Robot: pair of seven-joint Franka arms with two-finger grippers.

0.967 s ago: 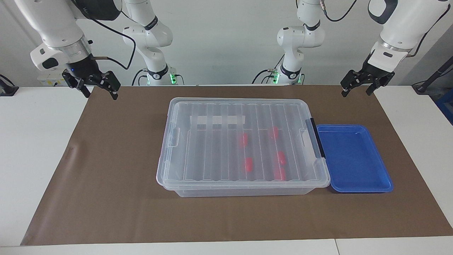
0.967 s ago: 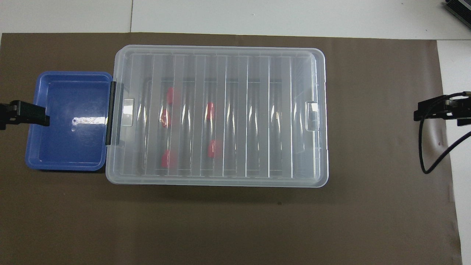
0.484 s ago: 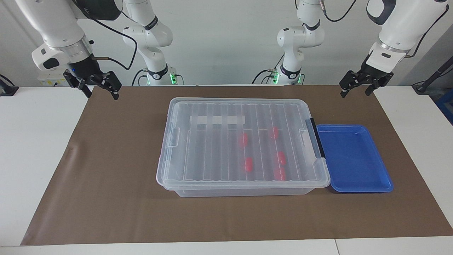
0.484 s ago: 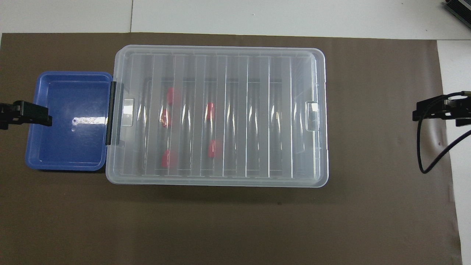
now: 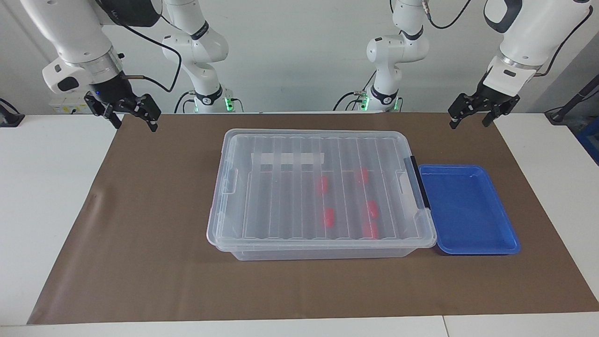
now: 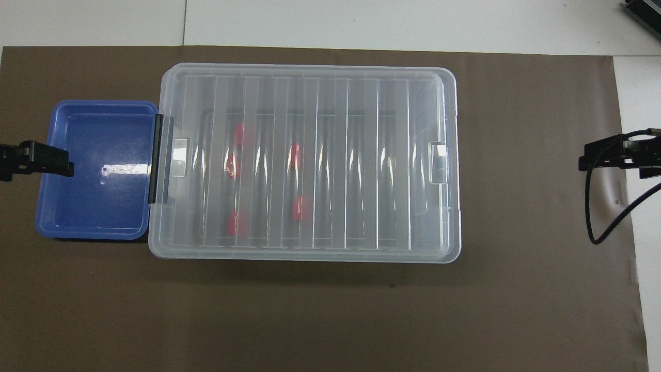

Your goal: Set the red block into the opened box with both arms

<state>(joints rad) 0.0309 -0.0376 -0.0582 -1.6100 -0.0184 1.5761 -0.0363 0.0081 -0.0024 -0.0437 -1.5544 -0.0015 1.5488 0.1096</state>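
Since the earlier frames both grippers had drifted only slightly; the box and tray had not shifted.

In the facing view, the large clear plastic storage box point(image 5: 318, 192) sat mid-mat with its ribbed clear lid point(image 5: 323, 154) on top. Five small red plastic blocks lay inside, seen through the lid, one of them point(image 5: 321, 185) nearest the middle, all toward the left arm's end of the box. A shallow blue plastic tray point(image 5: 468, 210) rested just beside the box's black latch point(image 5: 416, 180). The right gripper point(image 5: 132, 122) hung over the brown mat's point(image 5: 140, 224) side edge, fingers spread and holding nothing. The left gripper point(image 5: 469, 120) hung over the tray's outer edge, fingers also spread and empty.

In the overhead view, the box point(image 6: 304, 72) covered the mat's point(image 6: 330, 320) centre, the blocks showing as red smudges point(image 6: 295, 155) under the lid. The left gripper's black tip point(image 6: 49, 160) overlapped the tray's point(image 6: 98, 227) outer edge; the right gripper point(image 6: 604, 155) showed at the mat's edge.
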